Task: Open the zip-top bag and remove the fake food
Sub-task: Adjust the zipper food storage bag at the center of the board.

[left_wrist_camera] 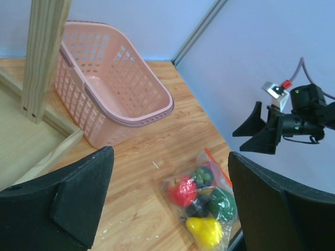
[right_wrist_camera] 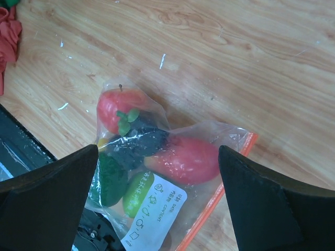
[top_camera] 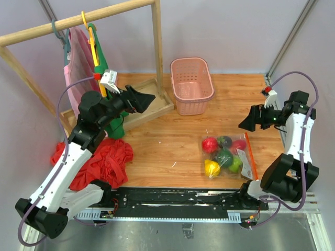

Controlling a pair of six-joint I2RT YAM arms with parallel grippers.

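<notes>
The zip-top bag [top_camera: 229, 156] lies flat on the wooden table at the front right, with its orange zip strip [top_camera: 250, 156] along the right edge. The fake food is inside: a red apple [top_camera: 210, 144], a yellow piece [top_camera: 212, 168], a dark green piece [top_camera: 225, 157], plus dark purple, light green and another red piece. My right gripper [top_camera: 248, 121] is open and empty, above and just behind the bag [right_wrist_camera: 167, 172]. My left gripper [top_camera: 148, 101] is open and empty, high over the table's left middle, far from the bag [left_wrist_camera: 204, 198].
A pink basket [top_camera: 191, 83] stands behind the bag. A red cloth heap [top_camera: 102, 162] lies at the front left. A wooden clothes rack [top_camera: 78, 21] with hanging garments stands at the back left. A black rail [top_camera: 172, 198] runs along the near edge.
</notes>
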